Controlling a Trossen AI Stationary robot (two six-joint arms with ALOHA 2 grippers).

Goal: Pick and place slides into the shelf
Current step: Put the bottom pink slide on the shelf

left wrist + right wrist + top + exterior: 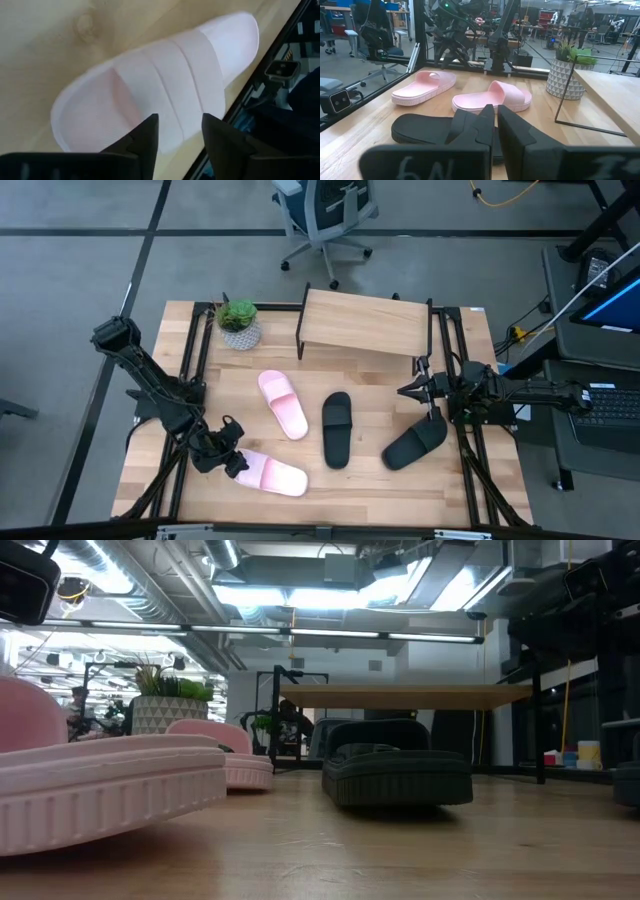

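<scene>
Two light pink slides lie flat on their soles on the wooden table: one (268, 472) near the front left, one (283, 403) toward the middle. Two black slides (337, 428) (415, 444) lie to their right. The shelf (365, 323) stands at the far edge. My left gripper (236, 462) is open and slants down at the left end of the front pink slide (165, 85). At the table's right edge my right gripper (410, 391) is shut, level and holds nothing. My left gripper's open fingers (147, 131) stand over the long side of the pink slide beside its strap (190, 100), slanting down from the table's left. I cannot tell whether the fingertips touch it. The slide rests flat on the table.
A potted plant (238, 325) in a white patterned pot stands at the far left beside the shelf. Black frame rails (195, 360) run along the table's left and right sides. An office chair (325, 215) stands on the floor beyond the table.
</scene>
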